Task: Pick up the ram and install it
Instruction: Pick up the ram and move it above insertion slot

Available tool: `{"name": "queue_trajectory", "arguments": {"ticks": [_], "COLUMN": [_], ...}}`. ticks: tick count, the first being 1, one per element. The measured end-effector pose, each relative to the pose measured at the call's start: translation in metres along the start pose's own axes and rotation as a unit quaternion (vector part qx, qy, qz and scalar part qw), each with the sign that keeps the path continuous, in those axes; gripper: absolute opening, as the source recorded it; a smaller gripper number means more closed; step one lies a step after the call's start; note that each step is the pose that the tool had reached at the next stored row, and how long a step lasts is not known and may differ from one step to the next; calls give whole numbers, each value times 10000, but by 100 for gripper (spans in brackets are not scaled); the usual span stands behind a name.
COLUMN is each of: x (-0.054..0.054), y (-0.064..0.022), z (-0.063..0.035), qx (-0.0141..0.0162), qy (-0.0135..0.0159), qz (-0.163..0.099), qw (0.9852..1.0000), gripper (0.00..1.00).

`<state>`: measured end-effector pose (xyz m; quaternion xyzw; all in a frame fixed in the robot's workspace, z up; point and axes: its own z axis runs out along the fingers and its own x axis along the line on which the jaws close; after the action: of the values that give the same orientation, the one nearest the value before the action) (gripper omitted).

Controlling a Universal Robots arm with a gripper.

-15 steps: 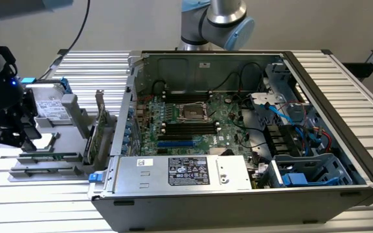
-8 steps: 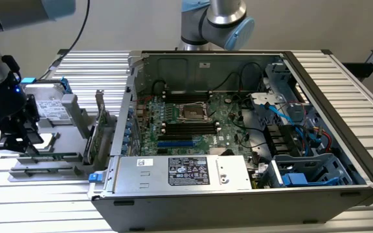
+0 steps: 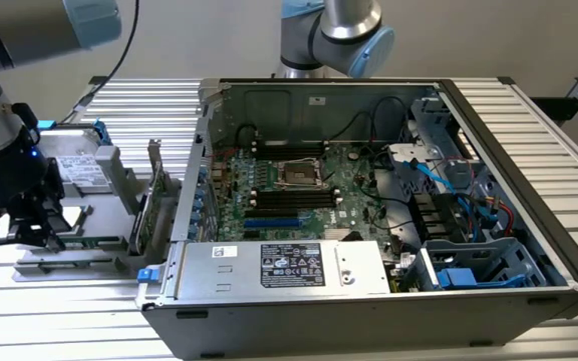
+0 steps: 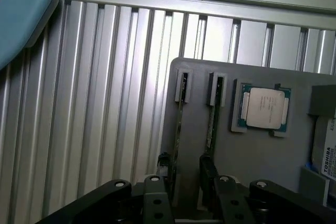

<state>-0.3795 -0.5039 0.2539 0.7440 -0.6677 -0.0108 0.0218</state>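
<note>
Two ram sticks stand on edge in slots of a grey holder tray point(image 4: 262, 161): one ram point(image 4: 179, 121) and a second stick point(image 4: 212, 121) beside it. In the exterior view they appear as a thin green strip point(image 3: 96, 242) low on the tray. My gripper point(image 4: 185, 167) is open and hangs low over the tray. One black fingertip point(image 4: 164, 162) is on one side of the first ram and the other finger is between the two sticks. Neither finger touches it. In the exterior view the gripper point(image 3: 28, 229) sits at the far left, beside the computer case.
On the tray also lie a CPU chip point(image 4: 264, 108) and a Toshiba drive point(image 4: 328, 156). A taller green card point(image 3: 144, 214) stands between tray and case. The open case point(image 3: 369, 316) shows the motherboard point(image 3: 354, 169) with black memory slots point(image 3: 289, 197), and ribbed aluminium table point(image 4: 94, 103) lies all around.
</note>
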Motion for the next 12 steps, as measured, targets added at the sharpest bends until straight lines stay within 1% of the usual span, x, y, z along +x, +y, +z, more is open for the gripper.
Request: {"name": "queue_trajectory", "arguments": {"ticks": [12], "x": [55], "y": [-3], "z": [218], "qx": [1], "qy": [5], "qz": [-149], "qw": [9999], "gripper": [36]}}
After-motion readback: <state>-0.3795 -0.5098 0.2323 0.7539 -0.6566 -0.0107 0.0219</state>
